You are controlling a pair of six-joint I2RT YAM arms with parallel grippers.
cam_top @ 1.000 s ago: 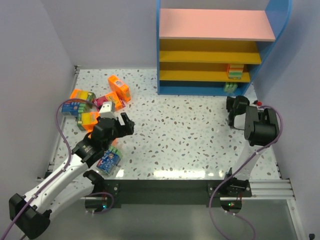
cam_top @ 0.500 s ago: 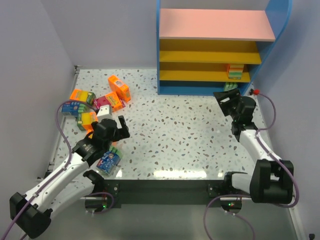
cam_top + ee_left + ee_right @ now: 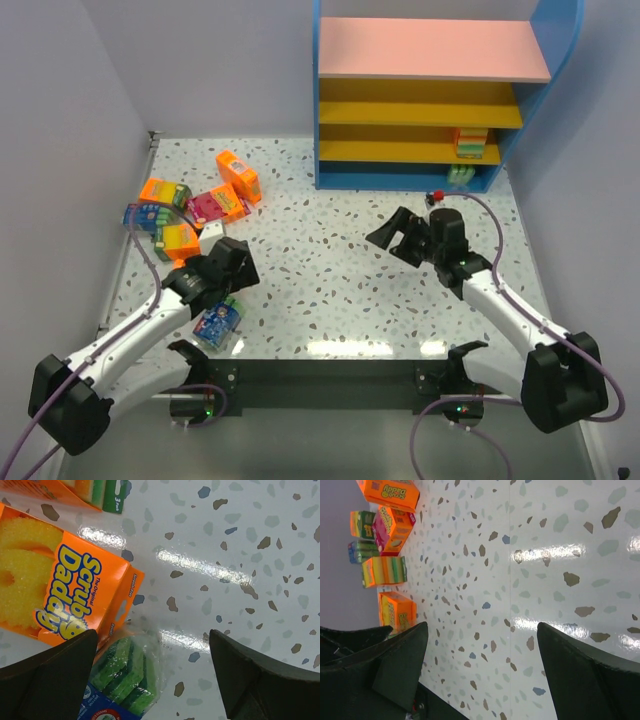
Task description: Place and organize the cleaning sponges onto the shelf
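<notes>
Several cleaning sponges lie at the table's left: orange packs [image 3: 238, 175] [image 3: 165, 190] [image 3: 178, 240], a magenta one [image 3: 213, 205] and a blue one [image 3: 143, 216]. My left gripper [image 3: 232, 268] hovers open over a clear-wrapped pack of green sponges [image 3: 125, 675] beside an orange Scrub Daddy box [image 3: 60, 590]; nothing is between its fingers [image 3: 152, 636]. My right gripper [image 3: 395, 235] is open and empty over the middle of the table [image 3: 481, 627], facing the sponge pile [image 3: 392, 527]. The blue-framed shelf [image 3: 325, 100] holds a sponge stack [image 3: 470, 142] on a yellow tier and a green pack [image 3: 460, 176] at the bottom.
Grey walls close in on the left, back and right. The shelf stands at the back right. The wrapped pack [image 3: 218, 322] lies close to the table's near edge by the left arm's base.
My right gripper has opened and swung away from the shelf to the table's middle. My left gripper has drawn back toward the near edge, over the wrapped pack.
</notes>
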